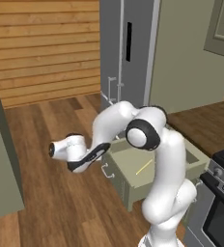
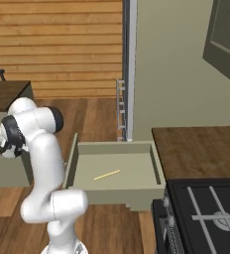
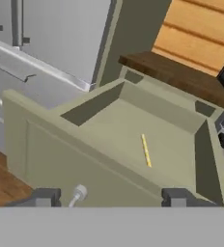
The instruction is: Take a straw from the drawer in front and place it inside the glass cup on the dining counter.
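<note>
Straw [image 3: 146, 150] lies flat mid-frame on the floor of the open drawer [image 3: 104, 120], also seen at center in the right base view [image 2: 107, 174]. Arm is bent low, hand reaching out at left of the left base view. Gripper [image 3: 106, 198] at bottom edge, fingertips [image 3: 45, 197] spread wide, nothing between; straw well above and apart from them. Drawer handle [image 3: 77, 194] beyond the tips.

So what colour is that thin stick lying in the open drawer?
Yellow; the straw shows best in the hand view.
</note>
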Robot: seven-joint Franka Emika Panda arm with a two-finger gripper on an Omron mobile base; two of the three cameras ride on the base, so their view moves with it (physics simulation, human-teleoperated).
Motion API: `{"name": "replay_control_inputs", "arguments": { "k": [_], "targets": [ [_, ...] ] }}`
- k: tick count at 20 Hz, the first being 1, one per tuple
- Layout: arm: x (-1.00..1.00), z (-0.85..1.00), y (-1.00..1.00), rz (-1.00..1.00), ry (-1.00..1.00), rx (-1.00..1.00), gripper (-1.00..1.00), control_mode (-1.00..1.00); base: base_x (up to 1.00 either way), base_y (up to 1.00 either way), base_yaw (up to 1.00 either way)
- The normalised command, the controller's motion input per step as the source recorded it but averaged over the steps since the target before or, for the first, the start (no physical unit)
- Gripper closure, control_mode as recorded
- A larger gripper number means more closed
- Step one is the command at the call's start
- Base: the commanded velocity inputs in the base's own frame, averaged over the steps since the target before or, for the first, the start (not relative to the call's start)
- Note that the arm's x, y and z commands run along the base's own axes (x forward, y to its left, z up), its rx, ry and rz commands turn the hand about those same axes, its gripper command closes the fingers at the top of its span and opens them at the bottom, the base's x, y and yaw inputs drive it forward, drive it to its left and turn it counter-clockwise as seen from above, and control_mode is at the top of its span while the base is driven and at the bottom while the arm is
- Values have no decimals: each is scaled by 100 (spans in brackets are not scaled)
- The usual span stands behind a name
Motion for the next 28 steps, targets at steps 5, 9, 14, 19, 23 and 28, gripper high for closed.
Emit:
{"name": "replay_control_inputs", "arguments": {
  "k": [5,9,14,19,23,28],
  "targets": [
    [36,91,-86,-16,-2,58,-100,-100,0,0,0],
    [29,76,-100,-10,-3,83,-100,-100,0,0,0],
    [-8,57,-99,1,2,75,-100,-100,0,0,0],
    [-37,1,-67,35,-4,28,-100,-100,0,0,0],
    [0,0,-4,34,13,-17,-100,-100,0,0,0],
    [0,-1,-18,14,37,-34,-100,-100,0,0,0]
  ]
}}
